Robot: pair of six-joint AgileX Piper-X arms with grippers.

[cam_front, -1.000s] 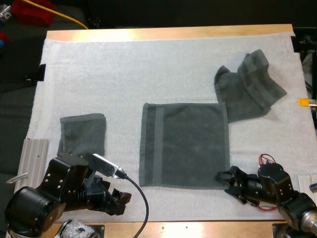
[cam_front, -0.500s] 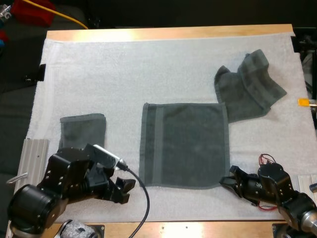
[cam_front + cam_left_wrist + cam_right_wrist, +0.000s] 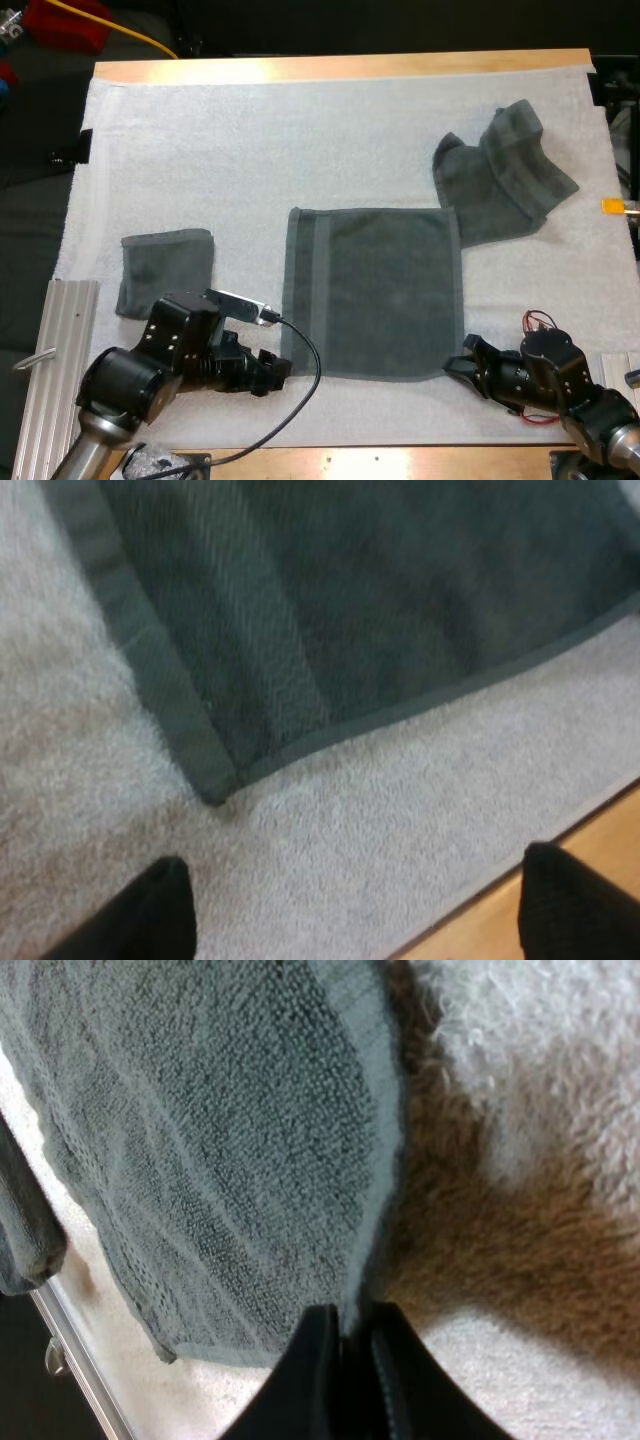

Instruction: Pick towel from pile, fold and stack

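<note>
Flat towel (image 3: 372,292), lying spread at the middle of the mat (image 3: 200,150): right gripper (image 3: 453,364) is pinching its near right corner, left gripper (image 3: 272,366) is hovering spread-fingered just beside the near left corner, needing a matching hem pinch before an even lift.

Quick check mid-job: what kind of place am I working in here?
Probably a robotics lab bench, not a home: a wooden table under a white mat, an aluminium rail at its left edge, a yellow cable trailing beyond.
</note>
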